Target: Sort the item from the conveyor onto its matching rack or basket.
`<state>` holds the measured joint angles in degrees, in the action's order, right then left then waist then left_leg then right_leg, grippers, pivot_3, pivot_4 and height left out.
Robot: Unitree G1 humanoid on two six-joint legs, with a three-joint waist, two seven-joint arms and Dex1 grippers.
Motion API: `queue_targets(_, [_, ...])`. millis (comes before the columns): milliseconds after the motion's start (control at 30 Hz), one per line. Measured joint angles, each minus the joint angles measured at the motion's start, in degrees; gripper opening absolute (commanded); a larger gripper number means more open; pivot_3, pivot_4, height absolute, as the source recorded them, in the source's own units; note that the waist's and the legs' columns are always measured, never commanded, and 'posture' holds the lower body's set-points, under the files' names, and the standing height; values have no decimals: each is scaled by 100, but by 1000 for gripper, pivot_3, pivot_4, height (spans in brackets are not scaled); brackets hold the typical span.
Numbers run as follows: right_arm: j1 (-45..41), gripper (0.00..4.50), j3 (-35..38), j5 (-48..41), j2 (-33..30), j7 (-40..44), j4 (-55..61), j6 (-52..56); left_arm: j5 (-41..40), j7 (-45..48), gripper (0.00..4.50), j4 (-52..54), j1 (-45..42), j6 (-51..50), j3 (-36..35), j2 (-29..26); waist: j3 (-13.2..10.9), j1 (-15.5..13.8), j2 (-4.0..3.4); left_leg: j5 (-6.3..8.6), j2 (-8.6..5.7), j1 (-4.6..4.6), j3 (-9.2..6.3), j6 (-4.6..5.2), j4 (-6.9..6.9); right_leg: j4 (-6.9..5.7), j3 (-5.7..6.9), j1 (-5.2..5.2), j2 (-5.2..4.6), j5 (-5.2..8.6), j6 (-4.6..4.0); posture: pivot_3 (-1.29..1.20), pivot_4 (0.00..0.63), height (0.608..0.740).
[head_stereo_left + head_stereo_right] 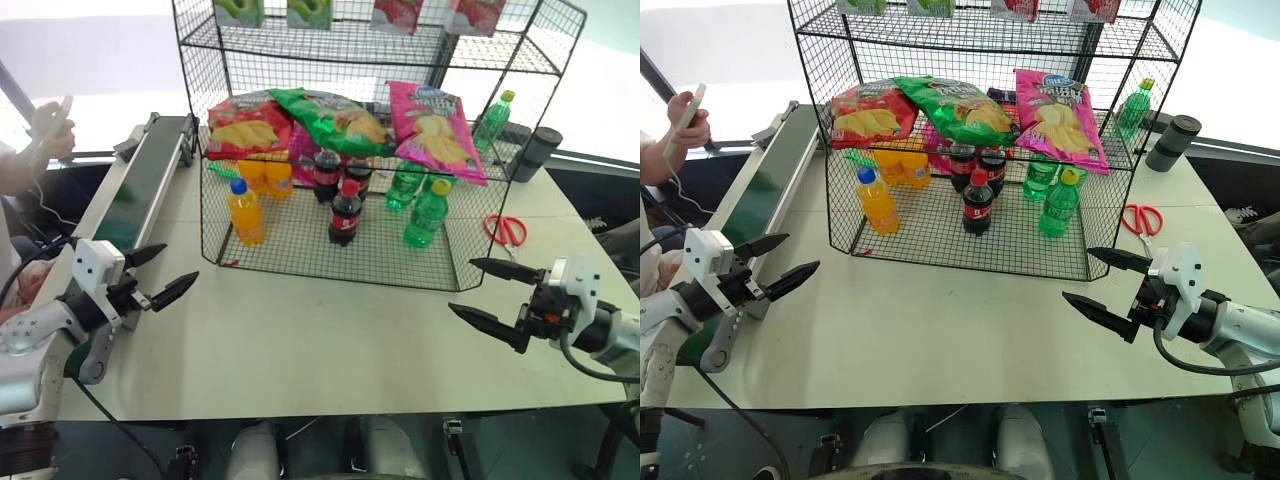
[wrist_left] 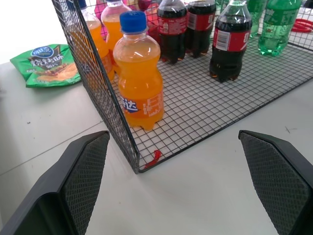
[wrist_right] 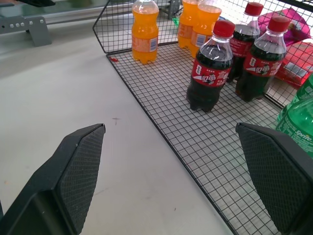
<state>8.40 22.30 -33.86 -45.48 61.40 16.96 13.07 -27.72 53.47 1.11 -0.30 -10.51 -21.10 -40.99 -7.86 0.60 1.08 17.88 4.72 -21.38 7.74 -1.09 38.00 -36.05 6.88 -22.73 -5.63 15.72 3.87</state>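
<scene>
Both the left gripper (image 1: 158, 274) and right gripper (image 1: 493, 296) were held empty, jaws spread. The pink chip bag (image 1: 436, 128) already lay on the rack (image 1: 330, 262); the conveyor (image 1: 140, 186) would best be checked before any reach.

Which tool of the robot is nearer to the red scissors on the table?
The right tool. It hangs open just in front of the red scissors, on the same side of the rack. The left tool is open far across the table, beside the conveyor.

red scissors (image 1: 507, 229), black tumbler (image 1: 536, 154)
</scene>
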Motion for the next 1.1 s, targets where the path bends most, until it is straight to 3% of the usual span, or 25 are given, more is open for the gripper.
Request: queue_targets(1100, [-187, 4463, -288, 313, -1, 308, -366, -337, -28, 387, 4500, 126, 186, 225, 2, 47, 0, 1, 0, 0, 0, 1, 1, -1, 1, -2, 0, 1, 1, 0, 0, 0, 150, 726])
